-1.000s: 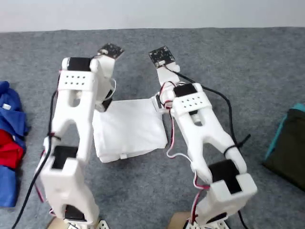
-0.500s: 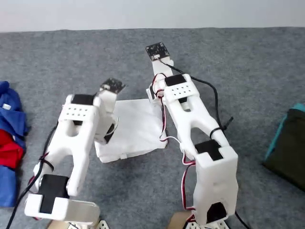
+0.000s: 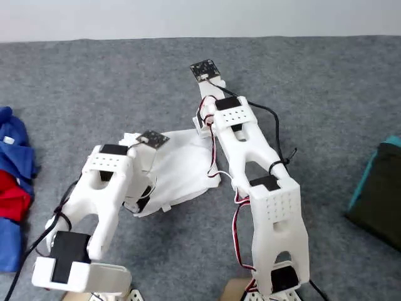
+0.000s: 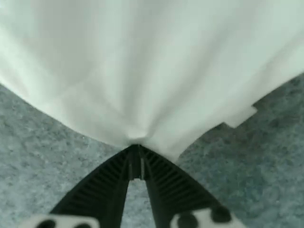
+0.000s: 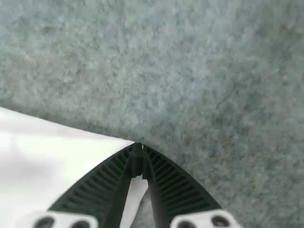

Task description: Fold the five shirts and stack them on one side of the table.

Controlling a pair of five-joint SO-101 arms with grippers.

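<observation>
Evidently mid-fold: left gripper (image 4: 136, 148) pinched the white shirt (image 4: 142, 71) at an edge, right gripper (image 5: 137, 146) clamped its far corner; judged best moved together, cloth taut.

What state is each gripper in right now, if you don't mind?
Left gripper: shut on the white shirt.
Right gripper: shut on the shirt's corner.

A grey, felt-like mat (image 3: 326, 81) covers the whole work surface, and its nap shows as coarse speckle in both wrist views. A pale band (image 3: 200, 17), perhaps a wall, runs along its far edge. Two small tan patches (image 3: 233, 290) sit at the near edge.
</observation>
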